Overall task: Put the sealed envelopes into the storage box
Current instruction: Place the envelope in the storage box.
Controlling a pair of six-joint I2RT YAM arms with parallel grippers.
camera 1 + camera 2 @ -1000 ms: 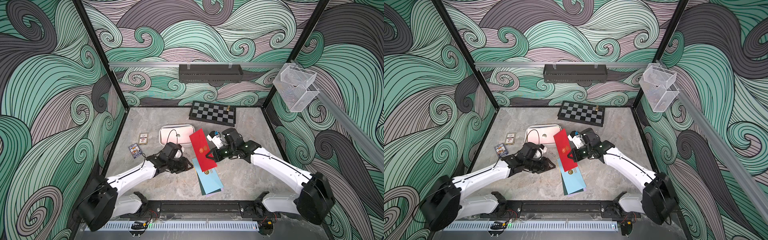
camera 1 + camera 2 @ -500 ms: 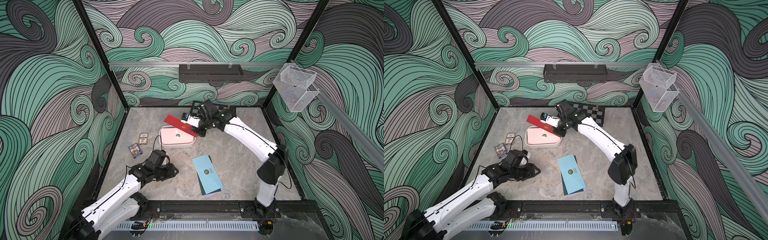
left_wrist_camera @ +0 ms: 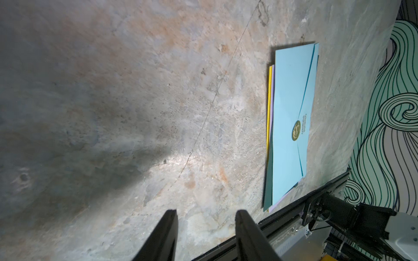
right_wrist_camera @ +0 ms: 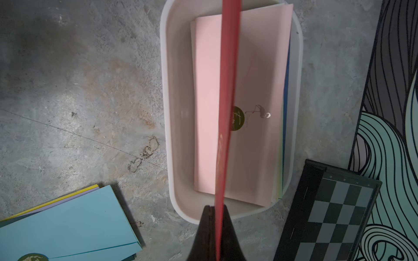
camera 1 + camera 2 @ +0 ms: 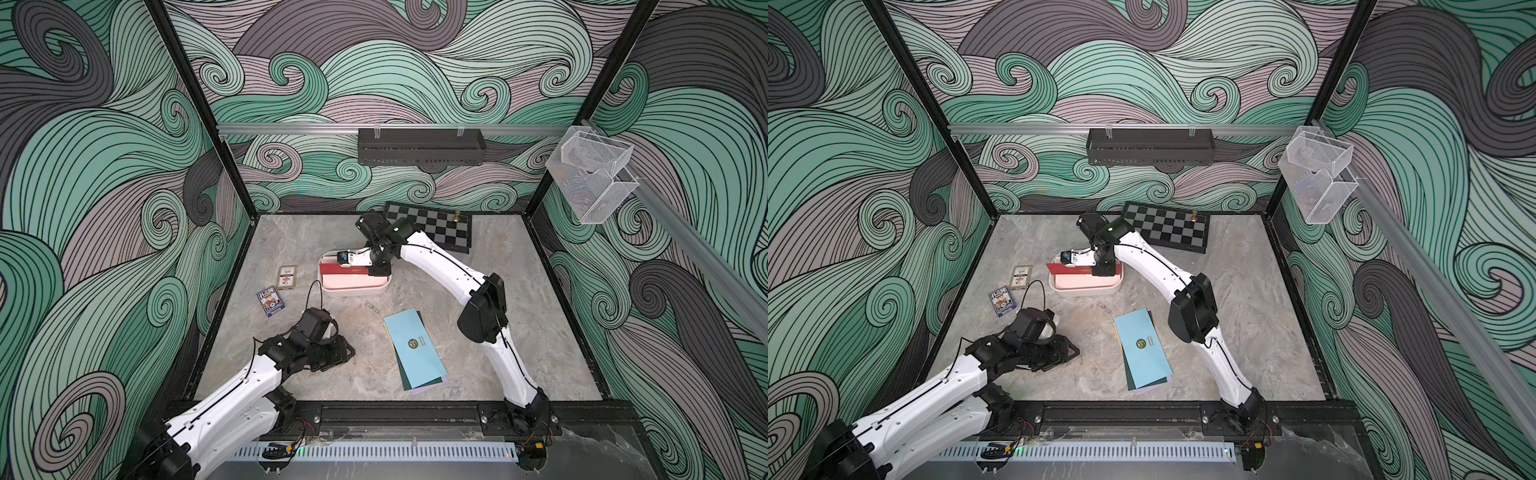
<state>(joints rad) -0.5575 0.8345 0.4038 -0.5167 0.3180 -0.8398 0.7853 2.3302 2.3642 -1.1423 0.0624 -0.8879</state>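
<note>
One flat red paper envelope (image 4: 228, 67) hangs edge-on, clamped in my right pincer (image 4: 214, 209); shallow white plastic storage box (image 4: 164, 90) lies beneath it, I judge for dropping in; left pincer (image 3: 205, 217) half-open, empty.

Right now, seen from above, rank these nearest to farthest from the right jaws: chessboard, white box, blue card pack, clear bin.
1. storage box, just below
2. chessboard, just behind
3. blue card pack, front left
4. clear mesh bin, high on right wall

Grey marbled stone-look tabletop (image 5: 519, 291), white rounded plastic tub (image 5: 353, 290), light-blue-topped paper envelope stack (image 5: 413, 349), black-and-grey chessboard (image 5: 440, 230), cream card pack (image 5: 287, 277), blue card pack (image 5: 270, 301)
</note>
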